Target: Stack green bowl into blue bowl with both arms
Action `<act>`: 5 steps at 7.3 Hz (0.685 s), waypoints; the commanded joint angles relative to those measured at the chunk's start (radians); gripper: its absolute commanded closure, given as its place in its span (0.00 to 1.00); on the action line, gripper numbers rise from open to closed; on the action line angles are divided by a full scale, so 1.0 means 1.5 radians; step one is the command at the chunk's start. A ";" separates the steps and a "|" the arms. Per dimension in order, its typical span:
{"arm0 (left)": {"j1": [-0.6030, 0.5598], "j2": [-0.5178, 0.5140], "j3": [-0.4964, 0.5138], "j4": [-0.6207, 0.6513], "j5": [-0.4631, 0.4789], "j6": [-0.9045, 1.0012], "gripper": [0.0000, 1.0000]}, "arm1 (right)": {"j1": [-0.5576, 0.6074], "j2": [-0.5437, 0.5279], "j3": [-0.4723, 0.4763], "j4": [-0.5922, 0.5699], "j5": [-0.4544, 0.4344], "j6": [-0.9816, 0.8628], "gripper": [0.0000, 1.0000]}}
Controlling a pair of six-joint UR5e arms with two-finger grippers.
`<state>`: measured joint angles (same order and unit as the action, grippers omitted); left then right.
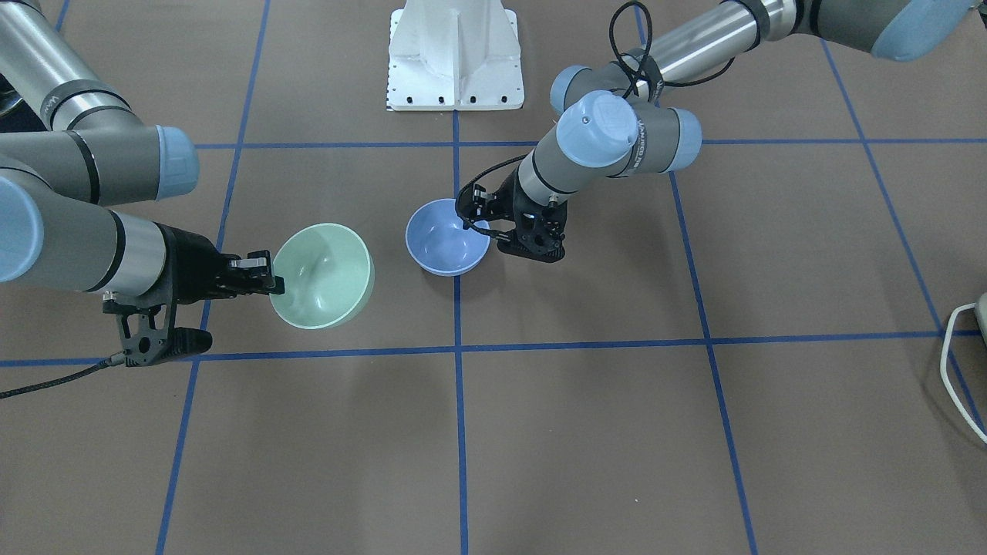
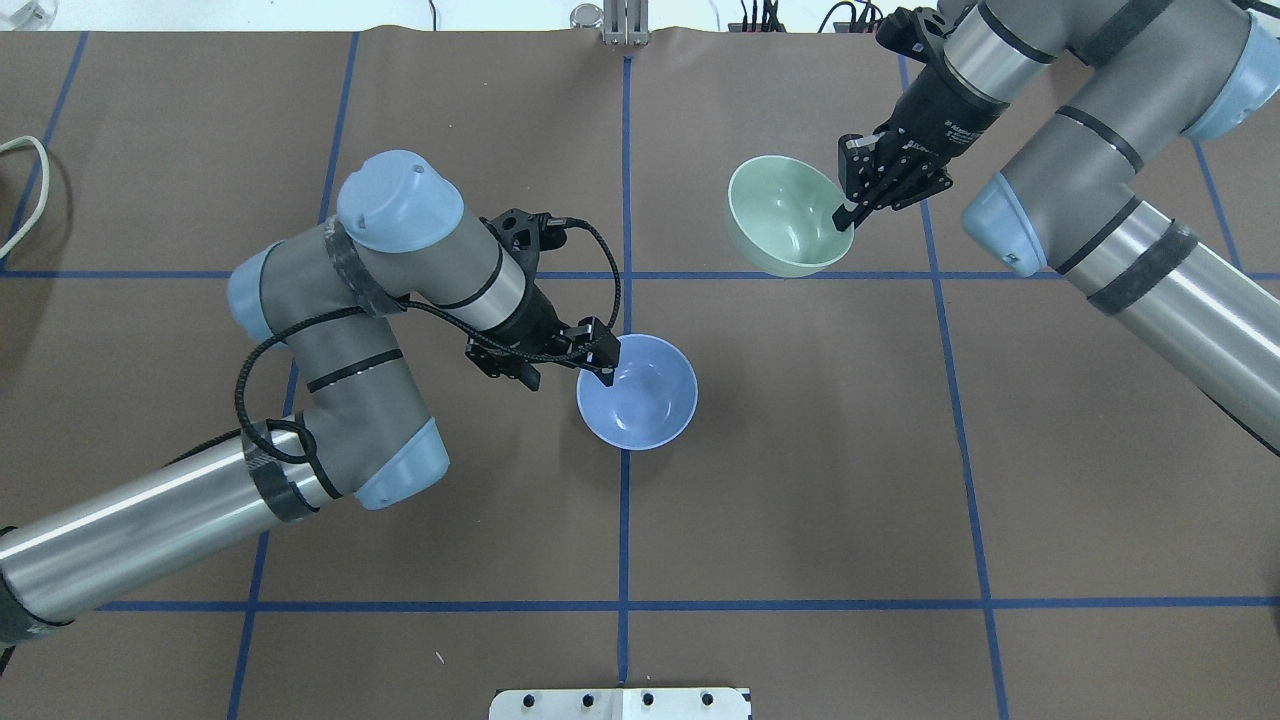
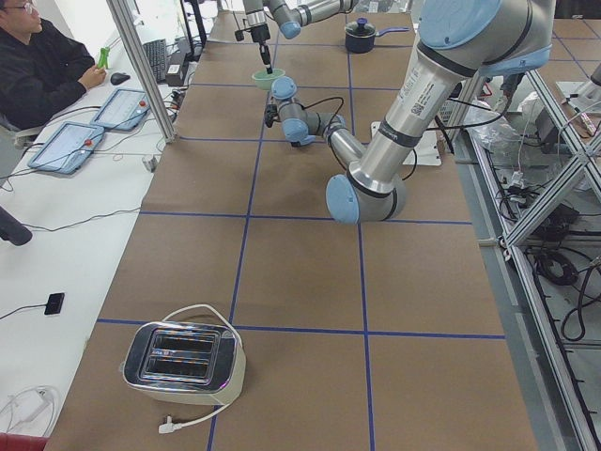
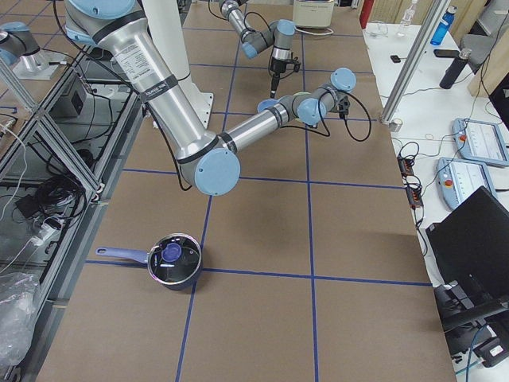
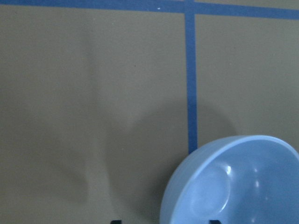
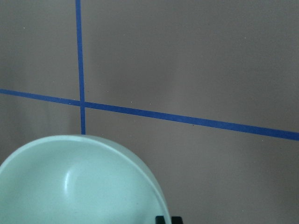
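The green bowl [image 1: 322,276] hangs tilted above the table, held at its rim by my right gripper [image 1: 271,276], which is shut on it. It shows in the overhead view too, the green bowl [image 2: 785,215] and the right gripper [image 2: 848,212]. The blue bowl [image 1: 447,237] sits near the table's centre line, apart from the green one. My left gripper [image 1: 480,225] is open and straddles its rim, one finger outside and one inside. The overhead view shows the blue bowl [image 2: 637,392] and the left gripper [image 2: 603,362]. The left wrist view shows the blue bowl [image 5: 233,186]. The right wrist view shows the green bowl [image 6: 79,182].
The white pedestal [image 1: 455,62] stands at the robot's side of the table. A white cable [image 1: 956,370] lies at the table's edge. A toaster [image 3: 183,362] and a dark pot [image 4: 173,260] sit at the far ends. An operator [image 3: 42,66] sits beside the table.
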<state>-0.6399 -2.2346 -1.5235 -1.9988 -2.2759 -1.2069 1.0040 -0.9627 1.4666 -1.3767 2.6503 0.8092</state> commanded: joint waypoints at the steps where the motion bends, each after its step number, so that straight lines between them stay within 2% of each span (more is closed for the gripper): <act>1: -0.112 0.074 -0.092 0.065 -0.075 0.033 0.02 | -0.046 0.038 0.001 0.007 -0.014 0.072 1.00; 2: -0.155 0.114 -0.100 0.067 -0.076 0.133 0.02 | -0.093 0.067 0.001 0.007 -0.084 0.106 1.00; 3: -0.196 0.167 -0.107 0.066 -0.080 0.213 0.02 | -0.122 0.086 0.004 0.005 -0.127 0.139 1.00; 5: -0.242 0.258 -0.113 0.067 -0.080 0.363 0.02 | -0.152 0.085 0.044 -0.020 -0.161 0.157 1.00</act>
<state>-0.9569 -1.9303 -1.6880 -1.8992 -2.3947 -0.8055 0.8099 -0.8415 1.5009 -1.3796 2.4528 1.0241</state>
